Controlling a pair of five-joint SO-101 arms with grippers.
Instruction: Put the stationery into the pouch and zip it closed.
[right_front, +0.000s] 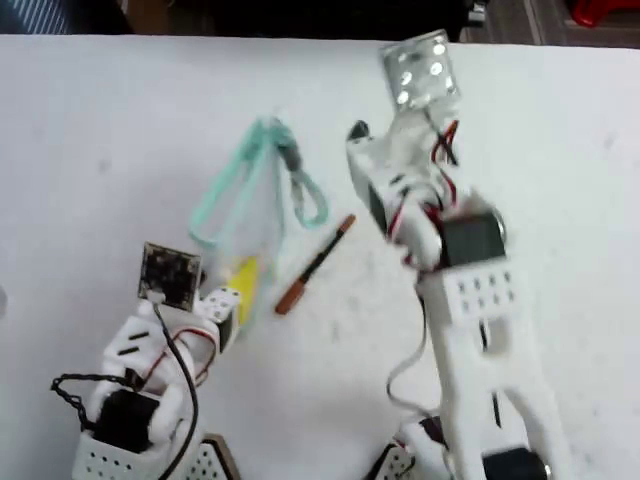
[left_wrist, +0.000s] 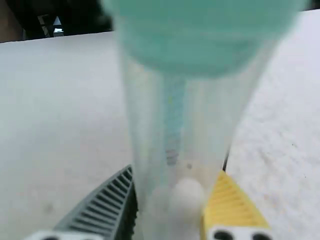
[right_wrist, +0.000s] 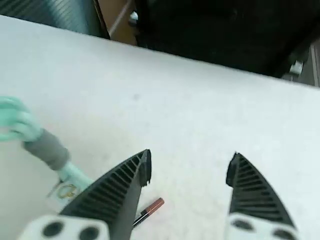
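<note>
Pen still out: left pincer (left_wrist: 175, 172) clamps the pouch (right_front: 240, 212) — right pincer (right_wrist: 190, 161), wide open and empty, must next grasp the pen (right_front: 315, 265).

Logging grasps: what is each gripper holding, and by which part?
The left gripper grips the pouch by the end nearest that arm's base; the right gripper is open, holding nothing.

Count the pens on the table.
1: a brown-and-black pen lies on the table beside the clear pouch. The pouch's contents are too blurred to rule out another.
</note>
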